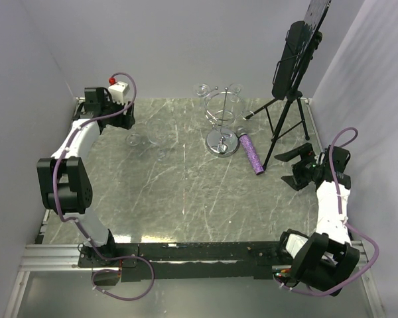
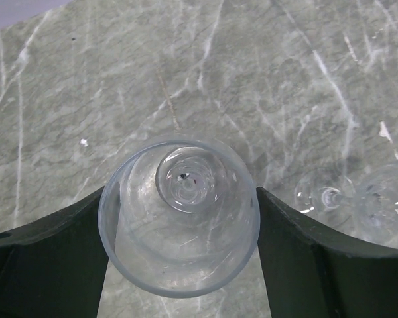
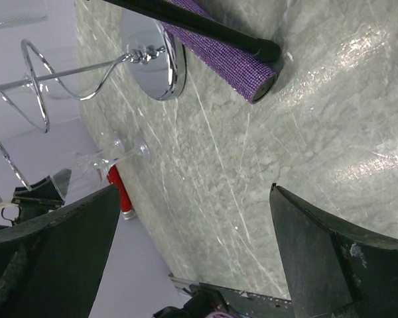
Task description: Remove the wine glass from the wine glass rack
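The chrome wine glass rack (image 1: pixel 221 126) stands at the back middle on its round disc base, with clear glasses hanging from its top ring (image 1: pixel 202 89). It also shows in the right wrist view (image 3: pixel 152 59). A clear wine glass (image 2: pixel 179 218) stands upright on the table at the back left (image 1: pixel 134 139). My left gripper (image 1: pixel 128 118) points down over it, and its fingers (image 2: pixel 46 258) are closed on the bowl from both sides. A second glass (image 2: pixel 378 205) stands upright on the table just to the right. My right gripper (image 1: pixel 293 171) is open and empty at the right side (image 3: pixel 194 199).
A purple glittery cylinder (image 1: pixel 252 154) lies right of the rack base. A tall black tripod stand (image 1: pixel 292 66) with a panel stands at the back right, one leg reaching over the cylinder (image 3: pixel 199 26). A white box with a red button (image 1: pixel 119 88) sits on my left gripper.
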Motion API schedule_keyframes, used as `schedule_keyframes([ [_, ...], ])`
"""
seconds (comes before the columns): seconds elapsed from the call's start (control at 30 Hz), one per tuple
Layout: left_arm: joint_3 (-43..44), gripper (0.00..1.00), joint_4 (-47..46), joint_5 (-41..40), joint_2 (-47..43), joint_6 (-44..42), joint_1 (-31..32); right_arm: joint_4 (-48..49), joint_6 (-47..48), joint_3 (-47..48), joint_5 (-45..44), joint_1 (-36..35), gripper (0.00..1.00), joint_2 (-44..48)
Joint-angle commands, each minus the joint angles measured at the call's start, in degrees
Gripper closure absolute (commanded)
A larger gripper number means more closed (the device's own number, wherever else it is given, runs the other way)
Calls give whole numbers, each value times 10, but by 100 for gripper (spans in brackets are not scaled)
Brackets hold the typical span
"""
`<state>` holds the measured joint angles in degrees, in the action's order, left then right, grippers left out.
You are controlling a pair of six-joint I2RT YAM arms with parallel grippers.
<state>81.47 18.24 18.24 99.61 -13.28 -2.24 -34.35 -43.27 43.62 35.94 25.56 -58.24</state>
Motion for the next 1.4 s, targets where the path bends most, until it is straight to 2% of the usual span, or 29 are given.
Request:
schedule_keyframes([
  [0.0, 11, 18, -36, -26, -19, -3, -2, 5, 6, 29, -5, 5, 0, -6],
  [0.03, 10, 6, -37, -28, -22, -2, -1, 7, 6, 29, -6, 5, 0, -8],
  [0.07, 9, 0, -39, -27, -25, 0, -2, 9, 6, 30, -6, 5, 0, -9],
  [0.4, 15, 0, -33, -46, -76, 43, -1, 20, 27, 29, -3, 5, 0, -11],
  [0.57, -13, 0, -42, -87, -155, 85, -2, 115, 149, 22, 74, 2, 0, -5],
  [0.8, -59, 0, -32, -108, -272, 91, -2, 158, 257, 43, 98, -15, 0, -8],
  [0.9, -41, 0, -19, -67, -301, 98, -2, 147, 324, 59, 81, -41, 0, -4],
  [1.0, -37, 0, -26, 0, -327, 122, -2, 114, 405, 73, 25, -95, 0, 7],
  [1.13, -52, 0, -50, 156, -349, 128, 10, 157, 486, 37, -78, -189, 1, 71],
  [1.27, -31, 1, -44, 209, -335, 127, 72, 203, 563, 16, -147, -253, 10, 106],
  [1.37, -16, 2, -49, 216, -310, 152, 124, 214, 638, 24, -146, -274, 12, 103],
])
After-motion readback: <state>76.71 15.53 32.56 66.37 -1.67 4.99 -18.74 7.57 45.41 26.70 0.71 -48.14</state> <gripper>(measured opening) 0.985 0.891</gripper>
